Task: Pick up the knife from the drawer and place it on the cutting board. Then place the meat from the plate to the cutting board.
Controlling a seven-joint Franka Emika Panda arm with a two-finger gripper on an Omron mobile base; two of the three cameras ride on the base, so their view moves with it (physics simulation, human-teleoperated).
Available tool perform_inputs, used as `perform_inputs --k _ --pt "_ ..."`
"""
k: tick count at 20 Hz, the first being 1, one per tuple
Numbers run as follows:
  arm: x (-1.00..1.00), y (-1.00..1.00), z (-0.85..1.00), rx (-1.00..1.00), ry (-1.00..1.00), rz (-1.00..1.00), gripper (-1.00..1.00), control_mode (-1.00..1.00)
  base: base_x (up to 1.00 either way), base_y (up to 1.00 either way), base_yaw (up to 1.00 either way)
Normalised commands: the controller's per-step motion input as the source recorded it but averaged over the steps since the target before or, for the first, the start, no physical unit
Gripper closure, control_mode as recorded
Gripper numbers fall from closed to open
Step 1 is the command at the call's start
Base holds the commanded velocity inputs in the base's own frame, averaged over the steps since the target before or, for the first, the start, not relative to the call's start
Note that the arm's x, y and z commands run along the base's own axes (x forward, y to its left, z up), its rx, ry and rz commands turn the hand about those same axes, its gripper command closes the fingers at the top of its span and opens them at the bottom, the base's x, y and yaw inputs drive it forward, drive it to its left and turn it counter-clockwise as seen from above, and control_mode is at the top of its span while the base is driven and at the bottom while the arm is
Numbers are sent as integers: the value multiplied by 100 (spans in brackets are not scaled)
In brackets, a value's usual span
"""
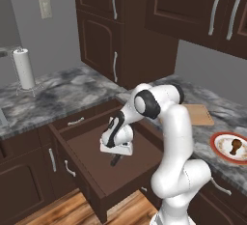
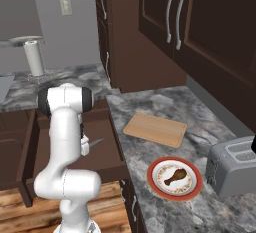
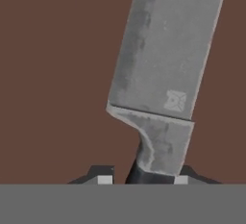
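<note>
pincer (image 3: 142,180): I see tips flanking the knife (image 3: 163,69) handle; clamped or not, cannot tell
knife axis: blade runs to upper frame, away from pincer

Dark-brown wall cabinets (image 1: 193,7) with curved silver handles are hanging over a grey marbled counter (image 1: 62,96), which is running along a pale grey wall (image 1: 43,35) bearing a cream switch plate (image 1: 45,7). A paper-towel roll (image 1: 23,68) is standing upright on the counter. Wood-plank flooring (image 1: 62,212) is showing below; a silver toaster (image 2: 234,166) is sitting at the counter's right.
</note>
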Motion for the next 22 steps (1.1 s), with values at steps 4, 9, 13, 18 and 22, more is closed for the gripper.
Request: perform_inputs --k 4,9,13,18,22 --pt "0 2 -3 0 -3 0 100 -100 0 0 0" --pt "-16 1 31 0 -2 0 100 -100 0 0 0" --pt "-42 0 65 0 -3 -1 100 -100 0 0 0" --pt "-45 0 59 0 -3 -2 100 -100 0 0 0" --pt "-49 0 52 0 -2 -4 100 -100 0 0 0"
